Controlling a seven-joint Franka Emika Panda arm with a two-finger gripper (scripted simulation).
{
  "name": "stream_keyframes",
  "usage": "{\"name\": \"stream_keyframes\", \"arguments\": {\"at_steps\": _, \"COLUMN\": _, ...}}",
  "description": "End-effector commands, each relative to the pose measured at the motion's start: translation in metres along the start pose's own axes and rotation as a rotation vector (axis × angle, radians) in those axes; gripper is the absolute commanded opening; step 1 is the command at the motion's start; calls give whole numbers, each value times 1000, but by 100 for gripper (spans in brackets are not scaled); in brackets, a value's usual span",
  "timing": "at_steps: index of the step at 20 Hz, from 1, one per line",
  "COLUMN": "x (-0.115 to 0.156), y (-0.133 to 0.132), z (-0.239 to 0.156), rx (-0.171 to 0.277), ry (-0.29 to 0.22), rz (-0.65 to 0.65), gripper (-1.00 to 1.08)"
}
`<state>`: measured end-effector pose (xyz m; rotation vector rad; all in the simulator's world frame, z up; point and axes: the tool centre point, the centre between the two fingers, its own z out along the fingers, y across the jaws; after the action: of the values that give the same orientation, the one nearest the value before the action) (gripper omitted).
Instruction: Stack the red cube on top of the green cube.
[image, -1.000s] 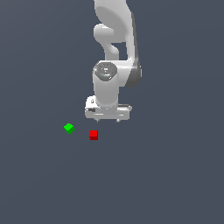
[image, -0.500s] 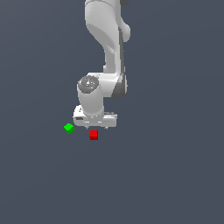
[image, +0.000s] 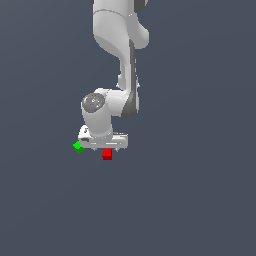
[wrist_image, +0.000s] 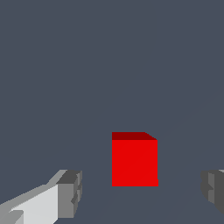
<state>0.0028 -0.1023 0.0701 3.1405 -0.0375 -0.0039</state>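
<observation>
While our white arm reaches down over a plain dark grey floor, its gripper (image: 106, 148) hangs just above the red cube (image: 107, 154), fingers spread wide apart and holding nothing. In the wrist view the red cube (wrist_image: 134, 160) sits between the two grey fingertips (wrist_image: 70, 194), clear gaps on both sides, nearer the centre than either pad. In the exterior view, the green cube (image: 78, 147) lies near the red one, at about ten o'clock from it, partly tucked behind the edge of the hand.

We judge the red cube to be light, rigid and smooth, with flat faces that suit a squeeze. We would grip it on two opposite side faces, low and centred, so it cannot twist or slip out when lifted.
</observation>
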Motion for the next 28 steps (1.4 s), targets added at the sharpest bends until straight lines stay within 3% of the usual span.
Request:
{"name": "stream_keyframes", "arguments": {"at_steps": 1, "x": 0, "y": 0, "z": 1, "rx": 0, "ry": 0, "rz": -1, "gripper": 100}}
{"name": "stream_keyframes", "arguments": {"at_steps": 17, "x": 2, "y": 0, "z": 50, "rx": 1, "ry": 2, "rz": -2, "gripper": 100}}
{"name": "stream_keyframes", "arguments": {"at_steps": 18, "x": 2, "y": 0, "z": 50, "rx": 1, "ry": 2, "rz": -2, "gripper": -100}}
{"name": "stream_keyframes", "arguments": {"at_steps": 28, "x": 2, "y": 0, "z": 50, "rx": 1, "ry": 2, "rz": -2, "gripper": -100}}
